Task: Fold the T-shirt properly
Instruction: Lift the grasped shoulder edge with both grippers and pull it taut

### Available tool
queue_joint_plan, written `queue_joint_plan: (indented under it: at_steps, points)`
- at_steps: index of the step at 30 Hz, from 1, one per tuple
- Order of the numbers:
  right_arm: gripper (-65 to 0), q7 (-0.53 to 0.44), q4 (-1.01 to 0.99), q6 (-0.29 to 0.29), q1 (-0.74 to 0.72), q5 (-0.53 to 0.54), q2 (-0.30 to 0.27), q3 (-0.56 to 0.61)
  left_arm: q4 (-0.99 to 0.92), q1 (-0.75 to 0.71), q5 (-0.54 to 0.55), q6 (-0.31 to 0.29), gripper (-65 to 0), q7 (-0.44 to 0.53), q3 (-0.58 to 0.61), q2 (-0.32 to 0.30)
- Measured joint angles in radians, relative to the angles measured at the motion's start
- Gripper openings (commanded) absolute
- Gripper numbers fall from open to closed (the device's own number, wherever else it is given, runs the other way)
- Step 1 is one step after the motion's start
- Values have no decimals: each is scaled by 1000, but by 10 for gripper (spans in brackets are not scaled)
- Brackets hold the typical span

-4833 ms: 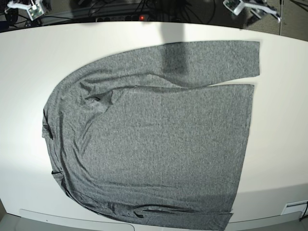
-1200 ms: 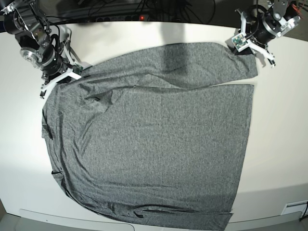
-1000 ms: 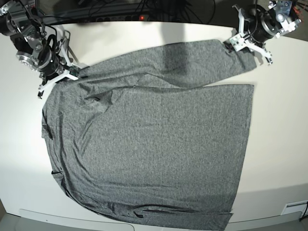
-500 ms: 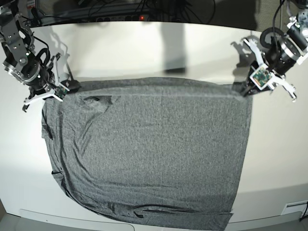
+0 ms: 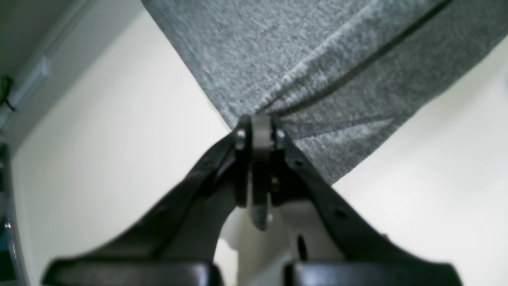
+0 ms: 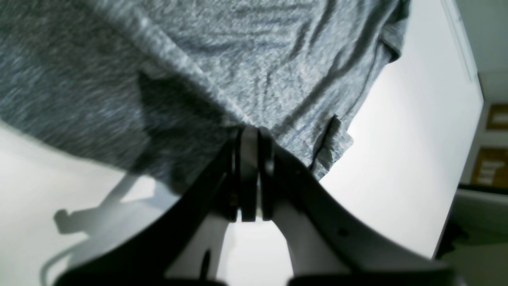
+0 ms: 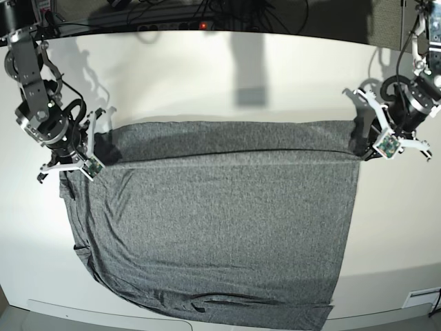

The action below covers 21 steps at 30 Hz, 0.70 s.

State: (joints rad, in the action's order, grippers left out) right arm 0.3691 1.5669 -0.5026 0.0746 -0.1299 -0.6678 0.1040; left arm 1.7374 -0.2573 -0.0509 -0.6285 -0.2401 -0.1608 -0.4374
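On the white table (image 7: 207,76), nearest you, a sleeve side of the large heather-grey speckled knit T-shirt (image 7: 220,227) lies rumpled along the front edge, a few creases running through it. Move up and you've got the broad body of the shirt spread flat, its left side curving in soft folds towards the table's edge. Further back, look at that upper band: the cloth is doubled over on itself, a long straight fold line running right across from one arm to the other. Your right hand (image 7: 88,160), on the left of the base view, is clamped tight on that folded edge; the wrist camera shows its jaws pressed together with grey knit bunched at the tips. Your left hand (image 7: 374,143), over on the right, is likewise pinched closed on the shirt's far corner, fabric pulled to a point between the jaws. Behind them, bare table, then dark cables (image 7: 172,14) at the back.
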Motion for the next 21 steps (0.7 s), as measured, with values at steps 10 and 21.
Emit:
queue_joint_plan:
  at_steps: [10,21]
  points:
    - [-650,-12,-180,-3,-145,11,42,-1,-206,164,-22,0,-650,1,137,2]
    - [-636,-54,-338,-6,-219,7,47,16,-322,256,-49,2,-650,0,175,2]
